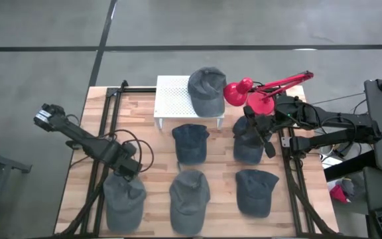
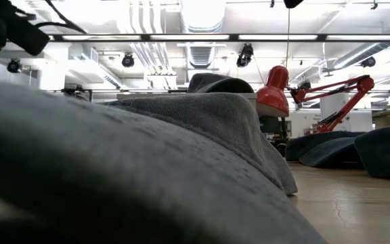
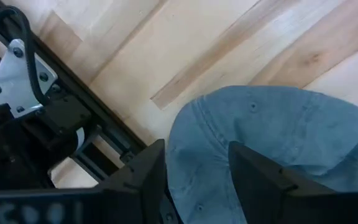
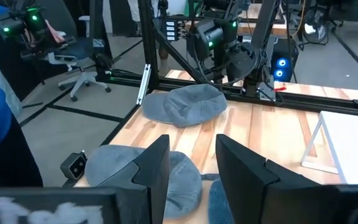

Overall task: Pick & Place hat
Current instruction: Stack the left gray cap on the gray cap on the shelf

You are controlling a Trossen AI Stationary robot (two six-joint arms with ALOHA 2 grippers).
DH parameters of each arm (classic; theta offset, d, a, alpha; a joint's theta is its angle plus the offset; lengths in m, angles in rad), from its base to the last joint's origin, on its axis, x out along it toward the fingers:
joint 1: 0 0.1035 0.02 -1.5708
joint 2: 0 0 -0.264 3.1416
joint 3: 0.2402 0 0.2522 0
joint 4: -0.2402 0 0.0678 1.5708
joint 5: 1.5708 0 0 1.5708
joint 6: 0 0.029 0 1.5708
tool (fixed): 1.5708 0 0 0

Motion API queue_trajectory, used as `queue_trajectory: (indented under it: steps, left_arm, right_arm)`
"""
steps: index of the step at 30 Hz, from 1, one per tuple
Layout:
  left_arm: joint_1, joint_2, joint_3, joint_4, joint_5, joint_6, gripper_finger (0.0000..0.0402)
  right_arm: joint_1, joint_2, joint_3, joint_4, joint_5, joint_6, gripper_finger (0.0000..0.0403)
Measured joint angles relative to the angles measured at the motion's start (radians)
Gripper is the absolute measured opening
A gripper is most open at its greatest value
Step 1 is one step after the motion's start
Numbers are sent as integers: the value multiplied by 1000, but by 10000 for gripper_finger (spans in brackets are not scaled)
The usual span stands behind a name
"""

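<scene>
Several grey-blue caps lie crown-up on the wooden table (image 1: 154, 143). One more cap (image 1: 207, 89) rests on a white perforated stand (image 1: 171, 96) at the far edge. My left gripper (image 1: 130, 169) is open above the far edge of the near-left cap (image 1: 125, 200); in the left wrist view its fingers stand on either side of that cap's edge (image 3: 194, 162). My right gripper (image 1: 260, 129) is partly open and hovers over the far-right cap (image 1: 247, 145). It looks across at other caps (image 4: 185, 102). My left gripper has its open fingers (image 3: 148, 180) above the edge of the near-left cap, coming from above. Whether they touch the fabric I cannot tell.
A red desk lamp (image 1: 244, 93) stands beside the stand on the far right. Black rails (image 1: 105, 133) run along the table's left and right sides. In the low view a grey cap (image 2: 147, 156) fills the foreground. Bare wood shows between the caps.
</scene>
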Motion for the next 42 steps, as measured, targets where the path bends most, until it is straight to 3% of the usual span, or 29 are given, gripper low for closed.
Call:
queue_trajectory:
  steps: [9, 14, 29, 37, 42]
  left_arm:
    - [0, 0, -53, 25, 23, 28, 262]
    - [0, 0, -95, 86, 63, 92, 289]
    - [0, -71, -227, 215, 96, 192, 291]
    - [0, -101, -355, 413, 156, 344, 292]
    - [0, -101, -438, 547, 194, 373, 272]
  right_arm:
    - [0, 0, 0, 0, 0, 1, 122]
    - [0, 0, 0, 0, -1, 12, 116]
    - [0, 0, 1, 2, -1, 15, 130]
    - [0, 0, 1, 20, -1, 33, 121]
    - [0, 0, 1, 33, -1, 34, 115]
